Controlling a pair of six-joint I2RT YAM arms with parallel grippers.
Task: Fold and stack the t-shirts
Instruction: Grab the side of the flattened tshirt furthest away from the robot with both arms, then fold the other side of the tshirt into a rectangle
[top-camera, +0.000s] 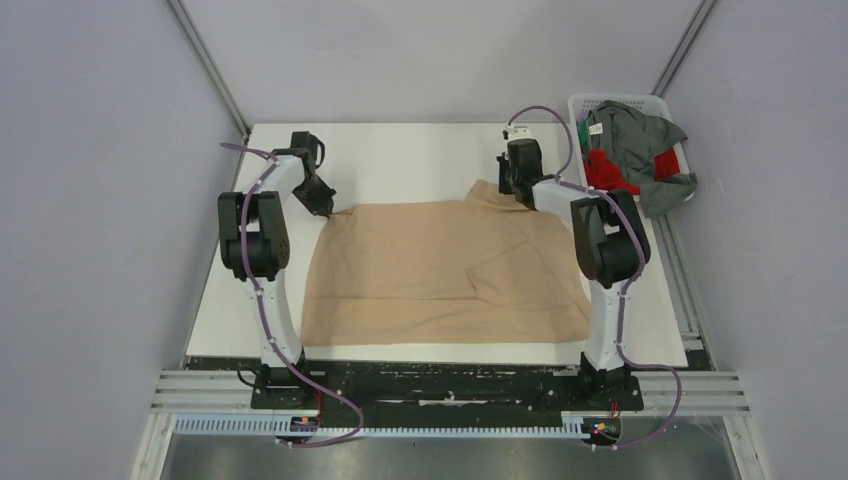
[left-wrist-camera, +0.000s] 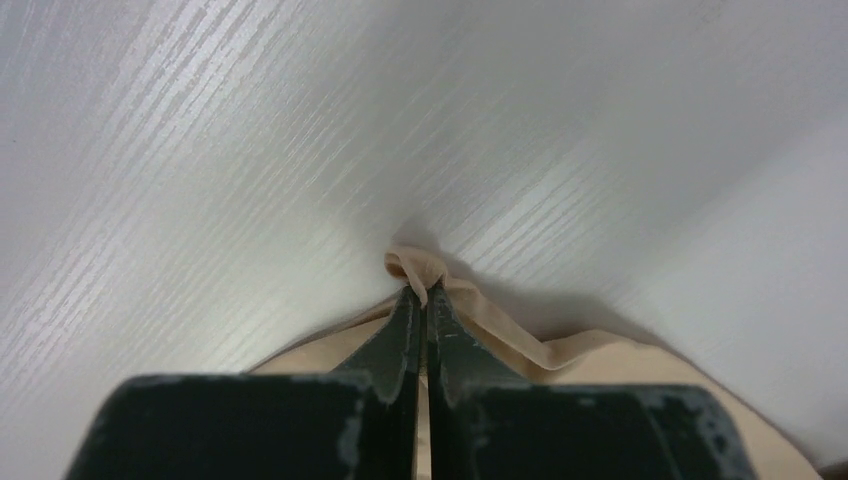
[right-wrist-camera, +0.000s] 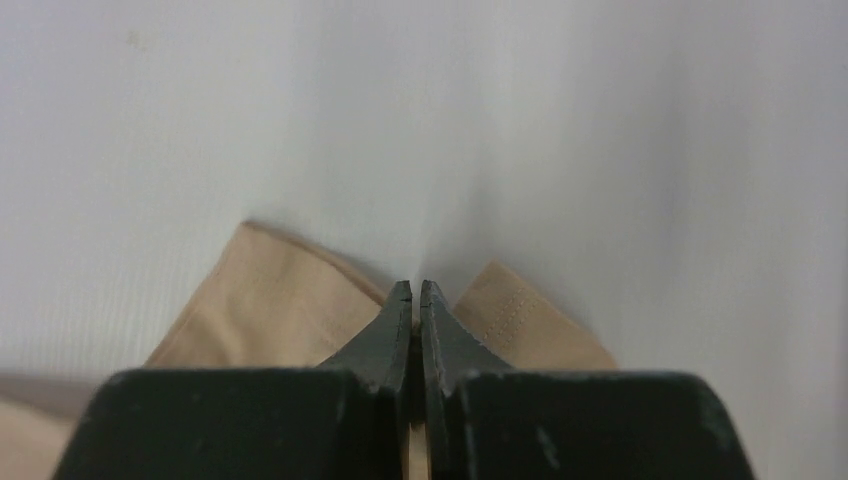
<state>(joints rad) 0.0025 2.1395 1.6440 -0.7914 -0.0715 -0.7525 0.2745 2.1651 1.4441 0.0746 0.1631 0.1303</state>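
1. We see a white table (top-camera: 400, 160) from above. A large tan-beige t-shirt (top-camera: 440, 270) lies spread over the table's middle and near part.
2. The shirt's long axis runs from the table's left side to its right side. Its near edge lies close to the table's near edge. A flap of cloth lies folded over the shirt's right half. We cannot tell which way the collar points.
3. The left gripper (left-wrist-camera: 420, 295) sits at the shirt's far left corner, toward the table's left side. Its fingers are pressed together on a small bunch of tan cloth, which pokes out past the tips.
4. The right gripper (right-wrist-camera: 415, 290) sits at the shirt's far right corner, toward the table's far right. Its fingers are clamped tight, and tan cloth shows on both sides of them and in the slit between them.
5. A white lattice basket (top-camera: 660, 105) stands at the table's far right corner. A grey-green t-shirt (top-camera: 630, 140) spills over its rim, with a red t-shirt (top-camera: 605, 172) beside and under it.
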